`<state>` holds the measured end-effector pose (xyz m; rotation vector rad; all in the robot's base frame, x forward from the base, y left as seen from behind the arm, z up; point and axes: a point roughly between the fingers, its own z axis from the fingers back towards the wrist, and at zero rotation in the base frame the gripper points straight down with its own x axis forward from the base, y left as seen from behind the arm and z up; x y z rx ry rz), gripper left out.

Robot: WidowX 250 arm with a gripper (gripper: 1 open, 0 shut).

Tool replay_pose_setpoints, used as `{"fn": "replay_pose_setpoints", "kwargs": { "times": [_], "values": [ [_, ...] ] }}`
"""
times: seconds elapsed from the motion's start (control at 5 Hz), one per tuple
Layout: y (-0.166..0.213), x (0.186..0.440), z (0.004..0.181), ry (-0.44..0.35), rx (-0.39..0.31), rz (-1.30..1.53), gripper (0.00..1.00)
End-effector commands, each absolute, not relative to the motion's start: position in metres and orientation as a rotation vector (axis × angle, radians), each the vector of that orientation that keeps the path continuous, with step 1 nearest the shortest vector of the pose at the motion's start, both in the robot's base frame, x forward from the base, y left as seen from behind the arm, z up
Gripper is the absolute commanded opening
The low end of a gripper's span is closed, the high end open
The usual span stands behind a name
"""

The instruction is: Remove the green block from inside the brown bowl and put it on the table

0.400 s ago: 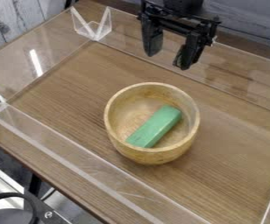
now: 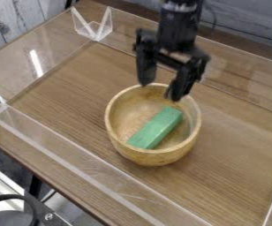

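1. Green block [image 2: 155, 129]: lay flat inside the brown bowl [image 2: 124, 104], long axis on a diagonal, one end toward the far right rim, the other toward the near left.
2. Bowl: stood on the wood-grain counter [image 2: 68, 84], within clear acrylic walls [image 2: 56, 150].
3. Gripper [image 2: 170, 81]: hung above the bowl's far rim, pointed straight down, just short of the block.
4. Fingers [image 2: 141, 65]: spread wide apart, held nothing.
5. No legible writing seen.

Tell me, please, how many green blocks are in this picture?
1. The green block lies inside the brown bowl, below the open gripper. No other is visible.
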<state>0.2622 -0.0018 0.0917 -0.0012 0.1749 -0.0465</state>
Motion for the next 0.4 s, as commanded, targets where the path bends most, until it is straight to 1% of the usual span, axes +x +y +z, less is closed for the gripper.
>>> {"fn": "replay_pose_setpoints", "kwargs": {
  "times": [0.0, 0.2],
  "values": [
    [-0.002, 0.256, 0.087, 0.137, 0.002, -0.078, 1.0],
    [0.0, 0.251, 0.07, 0.152, 0.001, -0.088, 1.0]
  ]
}}
